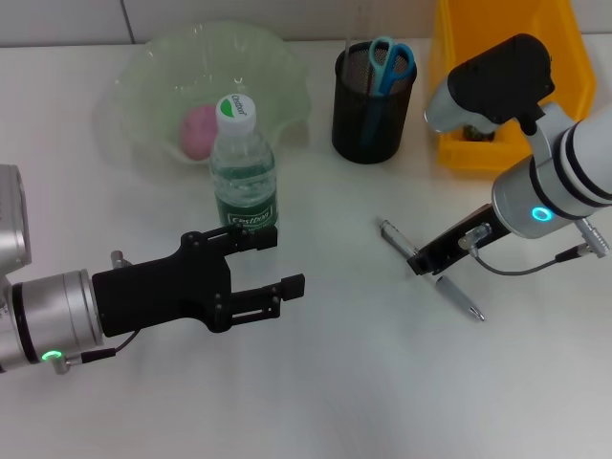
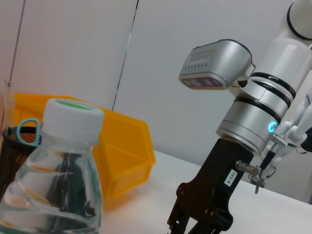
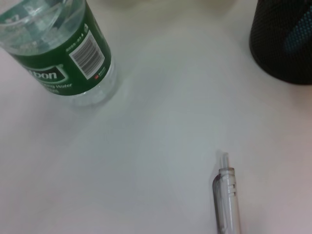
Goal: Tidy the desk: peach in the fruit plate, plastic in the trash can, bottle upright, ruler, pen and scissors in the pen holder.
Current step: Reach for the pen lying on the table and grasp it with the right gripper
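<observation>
Pen (image 1: pixel 432 271): lies flat on the white desk (image 1: pixel 335 382) right of frame centre in the head view; long axis diagonal, running from upper left to lower right; one end clear at upper left, the other at lower right, the middle hidden under the right gripper. The right wrist view shows its clear barrel and tip (image 3: pixel 227 200) on bare desk.
Right gripper (image 1: pixel 426 258): black, directly over the pen's middle, at desk level; whether its fingers are closed on the pen cannot be told.
Right arm: enters from the right edge of the head view, forearm sloping down and left to the pen.
Left gripper (image 1: pixel 285 260): lower left of the head view, fingers spread apart, holding nothing, pointing right; upper finger just beside the bottle's base.
Left arm: comes in level from the left edge.
Bottle (image 1: pixel 243 167): upright, white cap on top, green label, left of centre.
Peach (image 1: pixel 200 131): pink, inside the pale green fruit plate (image 1: pixel 277 72), upper left.
Pen holder (image 1: pixel 371 120): black mesh, upper centre; scissors (image 1: pixel 390 65) with blue handles stand in it.
Yellow bin (image 1: pixel 564 67): upper right, behind the right arm.
</observation>
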{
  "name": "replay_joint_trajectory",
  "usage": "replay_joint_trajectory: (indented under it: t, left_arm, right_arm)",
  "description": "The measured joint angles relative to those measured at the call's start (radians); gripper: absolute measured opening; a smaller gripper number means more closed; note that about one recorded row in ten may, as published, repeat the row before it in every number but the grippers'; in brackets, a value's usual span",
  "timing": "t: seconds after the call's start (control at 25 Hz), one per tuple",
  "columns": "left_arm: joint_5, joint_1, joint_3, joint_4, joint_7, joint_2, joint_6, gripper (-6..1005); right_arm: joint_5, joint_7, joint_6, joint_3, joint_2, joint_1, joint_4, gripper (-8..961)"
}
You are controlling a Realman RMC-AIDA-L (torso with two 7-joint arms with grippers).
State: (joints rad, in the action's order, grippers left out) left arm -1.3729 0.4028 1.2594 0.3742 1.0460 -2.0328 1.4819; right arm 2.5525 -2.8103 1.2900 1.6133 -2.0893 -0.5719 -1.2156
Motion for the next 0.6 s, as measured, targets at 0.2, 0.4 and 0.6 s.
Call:
replay_joint_trajectory:
  t: [0.2, 0.4, 0.6]
  left_arm:
    - [0.0, 0.0, 0.0, 0.0, -0.002, 0.0, 0.0, 756]
    - [0.0, -0.002, 0.0, 0.0, -0.001, 0.0, 0.0, 756]
    - [0.0, -0.003, 0.0, 0.0, 0.001, 0.0, 0.0, 756]
  right_arm:
    - [0.0, 0.0, -0.009, 0.01, 0.0, 0.0, 0.008, 217]
    - [0.0, 0.0, -0.016, 0.011, 0.0, 0.002, 0.01, 142]
    - [-0.001, 0.001, -0.016, 0.01, 0.0, 0.017, -0.014, 116]
